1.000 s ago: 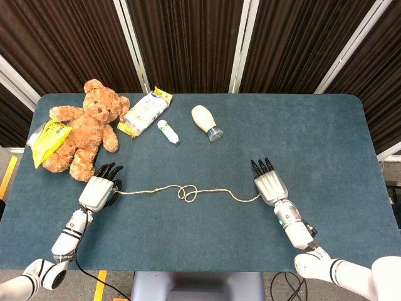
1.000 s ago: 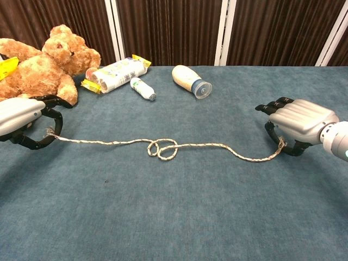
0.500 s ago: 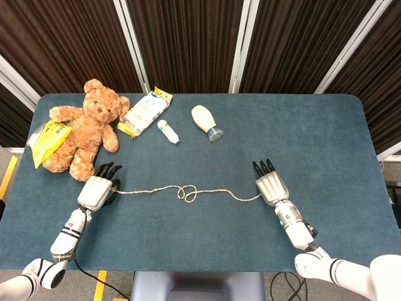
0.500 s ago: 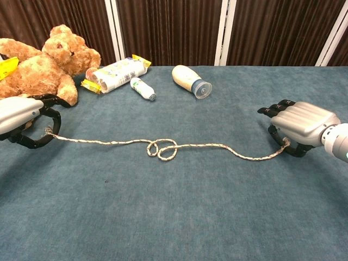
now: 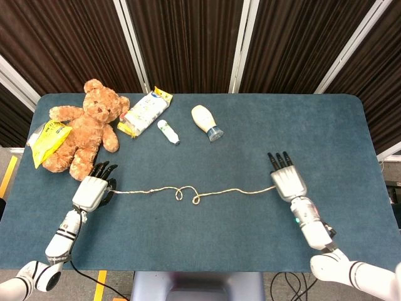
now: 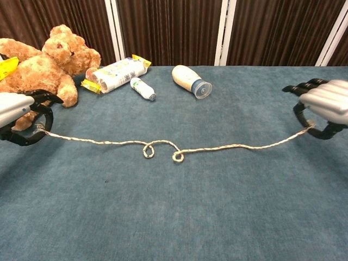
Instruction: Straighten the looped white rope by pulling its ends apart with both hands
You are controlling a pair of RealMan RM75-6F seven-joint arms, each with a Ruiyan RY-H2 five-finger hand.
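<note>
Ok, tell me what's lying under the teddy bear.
The teddy bear is lying on the blue table, with a yellow packet on top of it at its left side. Whether anything else lies beneath is hidden by the bear's body.

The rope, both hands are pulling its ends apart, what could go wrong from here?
The white rope has two small curls left near its middle; more pulling might cinch them into a knot rather than open them. Each end is held only at the fingertips of the left hand and right hand, so an end could slip out as tension rises. The left hand sits close to the teddy bear and may bump it if it moves further outward.
</note>
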